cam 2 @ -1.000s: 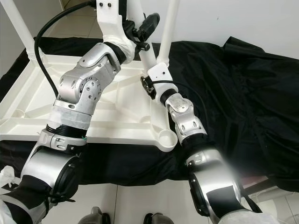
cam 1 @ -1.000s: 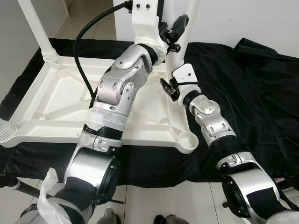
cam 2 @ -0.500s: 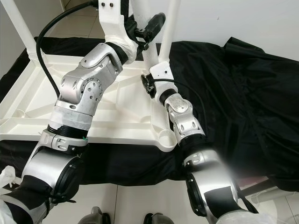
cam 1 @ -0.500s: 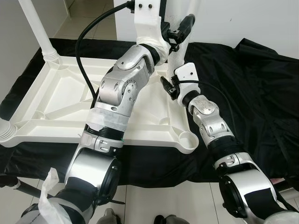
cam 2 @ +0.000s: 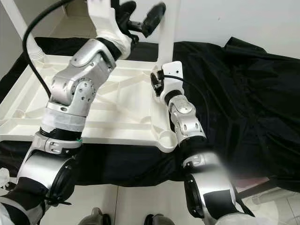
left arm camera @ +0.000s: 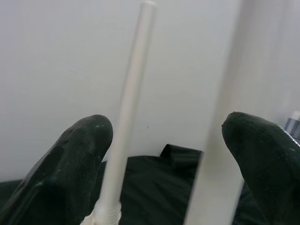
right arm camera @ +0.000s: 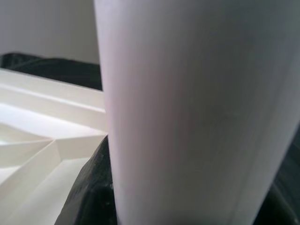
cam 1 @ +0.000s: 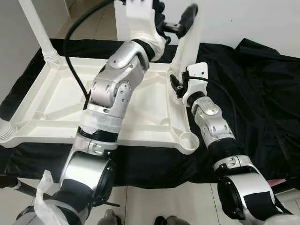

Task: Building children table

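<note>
Nearest, the white tile floor [cam 1: 154, 197] meets the edge of a black cloth [cam 1: 253, 79], and on that cloth lies the white tabletop [cam 1: 61, 101], underside up, ribs and corner sockets showing. The near right socket [cam 1: 190, 140] is empty.

Above it the right gripper [cam 1: 180, 86] clasps the leg [cam 1: 187, 44] low down, beside the far right corner; its wrist view has the white tube pressed close between dark fingers [right arm camera: 89, 187], so it looks closed on the leg. Higher, the left gripper [cam 1: 180, 23] is at the same leg with fingers spread wide; in its wrist view that leg stands behind the right finger, not pinched.

The step in hand seems to be seating this leg into a corner socket. Next, I judge, the leg must be held plumb over its socket and pushed or twisted home, the left gripper moving away from the leg, still open.

Farther back, another fitted leg [cam 1: 40, 33] rises at the far left corner, before a plain pale wall [cam 1: 253, 18], with a third at the near left corner.
</note>
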Motion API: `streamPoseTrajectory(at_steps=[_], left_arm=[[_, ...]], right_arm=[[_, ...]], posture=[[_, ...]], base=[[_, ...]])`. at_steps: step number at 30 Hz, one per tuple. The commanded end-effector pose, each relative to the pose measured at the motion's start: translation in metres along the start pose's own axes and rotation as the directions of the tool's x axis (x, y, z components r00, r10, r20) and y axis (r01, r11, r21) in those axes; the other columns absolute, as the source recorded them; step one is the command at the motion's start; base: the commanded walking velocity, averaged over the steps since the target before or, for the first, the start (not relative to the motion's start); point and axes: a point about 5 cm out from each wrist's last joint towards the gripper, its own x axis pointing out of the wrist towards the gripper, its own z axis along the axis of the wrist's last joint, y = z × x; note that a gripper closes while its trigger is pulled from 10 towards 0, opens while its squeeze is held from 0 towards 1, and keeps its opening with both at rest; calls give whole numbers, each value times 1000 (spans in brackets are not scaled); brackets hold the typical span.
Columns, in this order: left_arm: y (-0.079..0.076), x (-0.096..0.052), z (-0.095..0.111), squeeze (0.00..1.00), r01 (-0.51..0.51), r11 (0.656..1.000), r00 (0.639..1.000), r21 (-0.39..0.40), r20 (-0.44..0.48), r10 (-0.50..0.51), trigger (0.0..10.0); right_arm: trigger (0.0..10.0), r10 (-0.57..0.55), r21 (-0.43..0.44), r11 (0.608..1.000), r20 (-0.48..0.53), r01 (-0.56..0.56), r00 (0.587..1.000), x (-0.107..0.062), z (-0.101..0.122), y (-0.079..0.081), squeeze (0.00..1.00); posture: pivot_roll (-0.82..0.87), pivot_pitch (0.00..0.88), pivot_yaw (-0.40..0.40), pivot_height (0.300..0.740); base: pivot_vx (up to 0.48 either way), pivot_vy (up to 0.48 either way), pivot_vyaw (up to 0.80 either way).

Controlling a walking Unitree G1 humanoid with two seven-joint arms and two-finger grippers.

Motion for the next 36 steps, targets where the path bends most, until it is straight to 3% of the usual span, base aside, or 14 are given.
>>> streamPoseTrajectory(at_steps=[1,5,15,20,30,36], left_arm=[[-2,-5,0,0,127,992,992,7,8,-127,10000],[18,-23,-9,0,56,994,998,99,-20,-55,10000],[41,-41,-21,0,-47,986,995,160,-77,60,10000],[53,-59,-35,0,-62,975,985,214,-144,94,10000],[54,-78,-43,0,-31,969,981,244,-177,76,10000],[41,-98,-54,0,141,964,960,226,-268,-78,10000]], right_arm=[[10000,-31,44,999,34,30,999,-4,2,-4,0],[10000,-51,117,992,74,42,996,-17,2,-3,0],[10000,-69,138,989,114,53,991,-28,5,-1,0],[10000,-97,153,985,119,78,988,-39,6,-2,0],[10000,-89,164,984,135,67,987,-51,6,2,0],[10000,-61,155,987,148,37,987,-59,6,6,0]], posture=[[-26,78,-18,740],[-24,90,-22,740],[-33,93,-17,740],[-39,89,-17,740],[-34,67,-12,740],[-21,79,-23,740]], base=[[0,0,0],[0,0,0],[0,0,0],[0,0,0],[0,0,0],[0,0,0]])
